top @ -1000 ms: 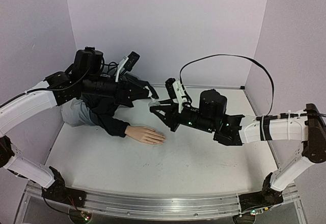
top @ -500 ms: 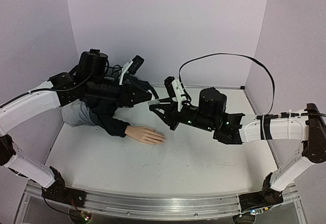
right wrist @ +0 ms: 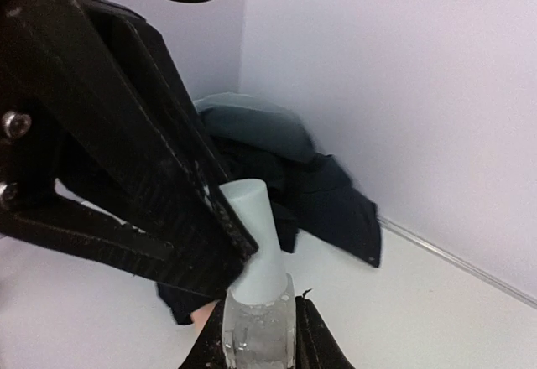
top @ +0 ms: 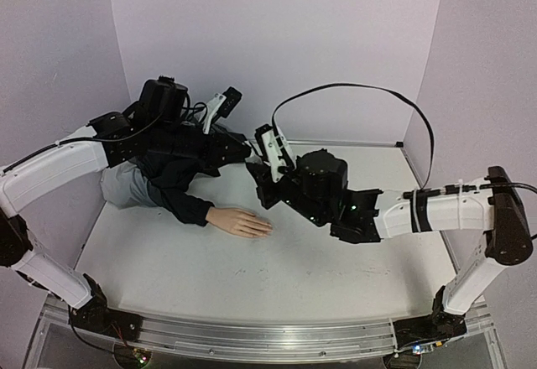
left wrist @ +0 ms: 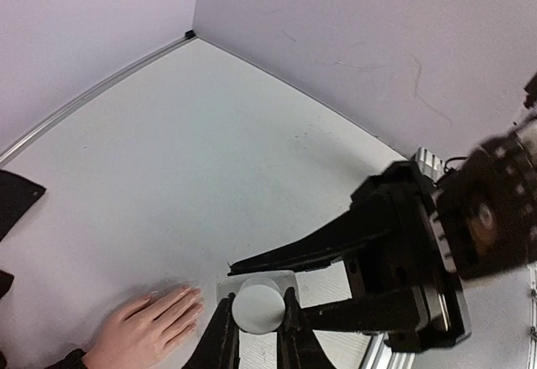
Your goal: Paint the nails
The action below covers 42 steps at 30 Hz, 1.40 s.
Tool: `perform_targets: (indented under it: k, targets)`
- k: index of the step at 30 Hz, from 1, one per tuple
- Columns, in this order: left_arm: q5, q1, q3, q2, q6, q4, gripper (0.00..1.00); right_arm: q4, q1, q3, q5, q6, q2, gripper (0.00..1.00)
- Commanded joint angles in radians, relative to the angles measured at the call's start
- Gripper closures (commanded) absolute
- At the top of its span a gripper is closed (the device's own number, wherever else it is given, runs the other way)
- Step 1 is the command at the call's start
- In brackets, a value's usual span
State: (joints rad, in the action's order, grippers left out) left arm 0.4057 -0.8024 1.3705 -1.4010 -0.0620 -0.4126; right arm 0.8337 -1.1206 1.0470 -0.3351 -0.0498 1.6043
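The pale mannequin hand [top: 242, 221] lies flat on the table, coming out of a dark sleeve [top: 186, 205]; its nails [top: 266, 228] are too small to make out. Above it the two grippers meet. My right gripper [right wrist: 258, 323] is shut on a small clear bottle [right wrist: 257, 340], which stands upright between its fingers. My left gripper [left wrist: 256, 304] is shut on the bottle's pale cap [left wrist: 258, 309], also seen as a tapered cap [right wrist: 256, 235] in the right wrist view. The hand [left wrist: 144, 329] shows just left of the left fingers.
A grey-and-dark garment [top: 134, 186] is bundled at the back left by the wall. Lilac walls [top: 277, 42] close in the back and both sides. A black cable [top: 361, 92] loops above the right arm. White tabletop [top: 277, 268] lies in front of the hand.
The right arm has swung left, turning its wrist. The left wrist has lifted and twisted. Both grippers stay shut where they meet above the hand.
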Motion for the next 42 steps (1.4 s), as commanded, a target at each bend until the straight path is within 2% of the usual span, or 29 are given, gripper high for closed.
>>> perform_targets:
  k: [1, 4, 7, 12, 17, 21, 25, 28, 31, 34, 37, 42]
  targets:
    - [-0.174, -0.007, 0.060, -0.054, -0.066, -0.127, 1.00, 0.254, -0.045, 0.144, -0.397, -0.127, 0.070, 1.00]
    - [-0.245, -0.008, 0.084, -0.077, -0.126, -0.168, 1.00, 0.337, -0.060, 0.215, -0.451, -0.191, 0.138, 1.00]
    - [-0.284, -0.008, 0.093, -0.098, -0.170, -0.203, 1.00, 0.390, -0.067, 0.279, -0.435, -0.234, 0.199, 1.00]
    - [-0.273, -0.009, 0.072, -0.104, -0.234, -0.208, 1.00, 0.421, -0.067, 0.333, -0.360, -0.249, 0.239, 1.00]
    - [-0.214, -0.010, 0.042, -0.097, -0.230, -0.190, 1.00, 0.413, -0.065, 0.300, -0.186, -0.240, 0.204, 1.00]
    - [-0.102, -0.011, 0.014, -0.093, -0.152, -0.175, 1.00, 0.303, -0.044, 0.277, 0.026, -0.189, 0.130, 1.00]
    - [0.026, -0.014, -0.028, -0.082, -0.060, -0.160, 1.00, 0.180, 0.032, 0.255, 0.342, -0.077, 0.032, 1.00]
    - [0.160, -0.016, -0.062, -0.060, 0.008, -0.147, 1.00, 0.148, 0.123, 0.231, 0.662, 0.034, -0.023, 1.00]
    - [0.303, -0.019, -0.079, -0.030, 0.073, -0.143, 1.00, 0.145, 0.215, 0.226, 1.055, 0.172, -0.038, 1.00]
    - [0.384, -0.022, -0.088, -0.010, 0.120, -0.143, 1.00, 0.148, 0.253, 0.261, 1.342, 0.277, -0.014, 1.00]
    - [0.469, -0.023, -0.082, -0.006, 0.130, -0.148, 1.00, 0.171, 0.254, 0.290, 1.481, 0.353, 0.009, 1.00]
    - [0.525, -0.025, -0.044, -0.020, 0.156, -0.216, 1.00, 0.179, 0.254, 0.274, 1.527, 0.386, -0.011, 1.00]
